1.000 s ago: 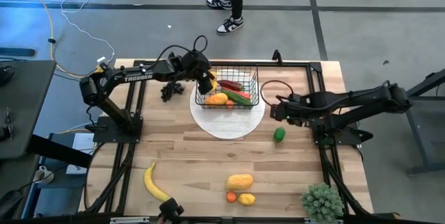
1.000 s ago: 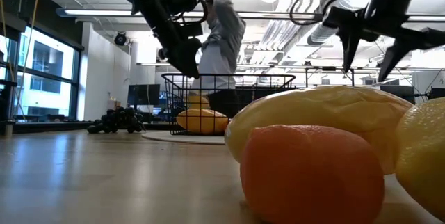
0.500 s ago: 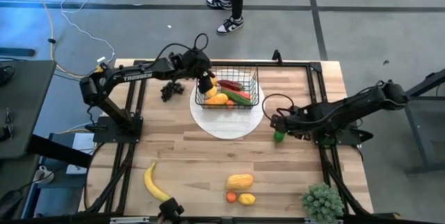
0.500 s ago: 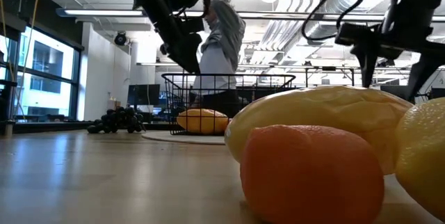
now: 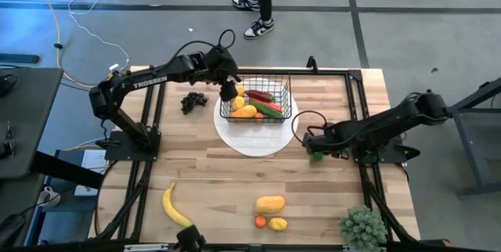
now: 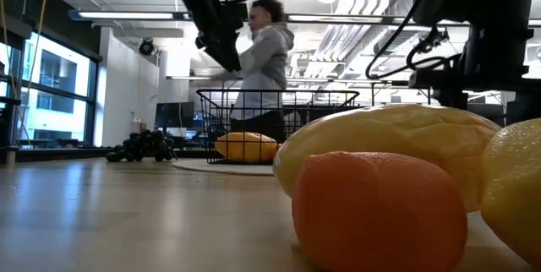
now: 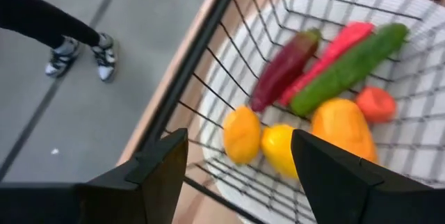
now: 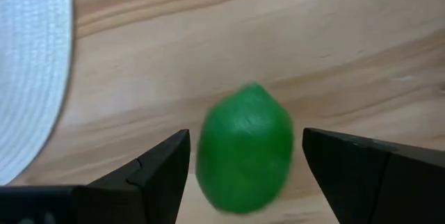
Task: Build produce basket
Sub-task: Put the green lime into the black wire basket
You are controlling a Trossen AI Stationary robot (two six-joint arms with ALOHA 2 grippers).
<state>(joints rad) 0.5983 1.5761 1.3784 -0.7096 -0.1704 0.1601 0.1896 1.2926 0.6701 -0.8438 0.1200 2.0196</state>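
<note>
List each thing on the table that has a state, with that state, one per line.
Left gripper: open, empty, above the basket's edge.
Right gripper: open, straddling the green fruit, not closed on it.
Basket: upright on the white disc, partly filled.
Green fruit: resting on the table, loose.
Banana: lying on the table, outside the basket.
Grapes: on the table beside the disc.

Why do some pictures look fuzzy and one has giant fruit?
Low view: the camera sits right by the orange fruit and yellow fruit, so they loom huge and soft. Right wrist view: the green fruit looks smeared. Left wrist view: the basket and produce are slightly blurred.
</note>
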